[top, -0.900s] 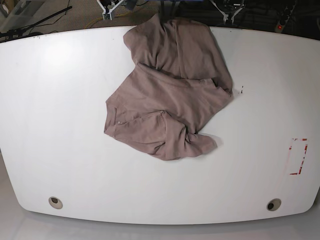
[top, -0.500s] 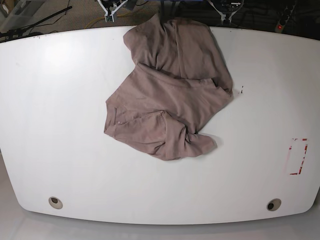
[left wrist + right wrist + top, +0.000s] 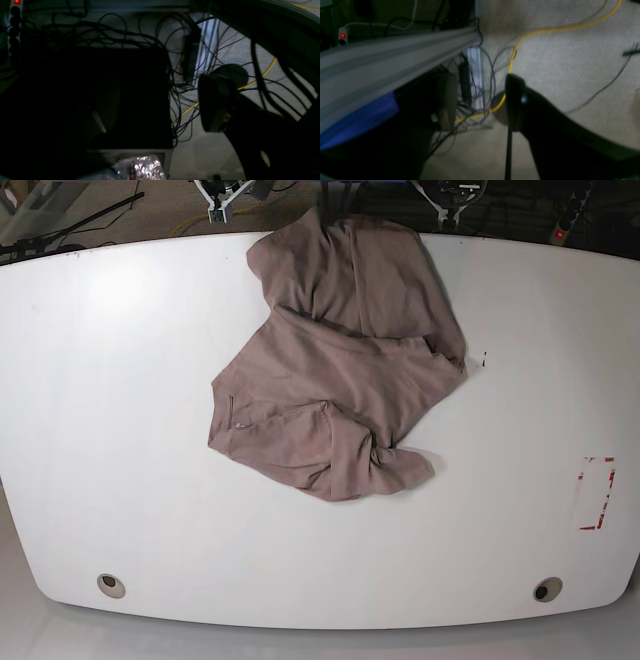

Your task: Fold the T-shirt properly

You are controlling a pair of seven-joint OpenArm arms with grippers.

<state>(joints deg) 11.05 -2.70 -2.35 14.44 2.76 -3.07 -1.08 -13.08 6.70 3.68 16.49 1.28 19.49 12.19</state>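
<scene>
Table, white and wide, carries the T-shirt in a crumpled mauve-brown heap just right of centre in the base view, its top edge reaching the far rim. Bare surface spreads broadly to either side of the cloth and along the near edge, where two round holes sit by the corners; a red-outlined rectangle marks the surface near the right rim.

Neither arm reaches over the table. The left gripper shows in its wrist view only as one dark finger over grey floor and a tangle of cables; its opening cannot be told. The right gripper, two dark fingers, hangs above carpet beside a yellow cable and a grey rail; it is partly open. Neither touches the cloth.
</scene>
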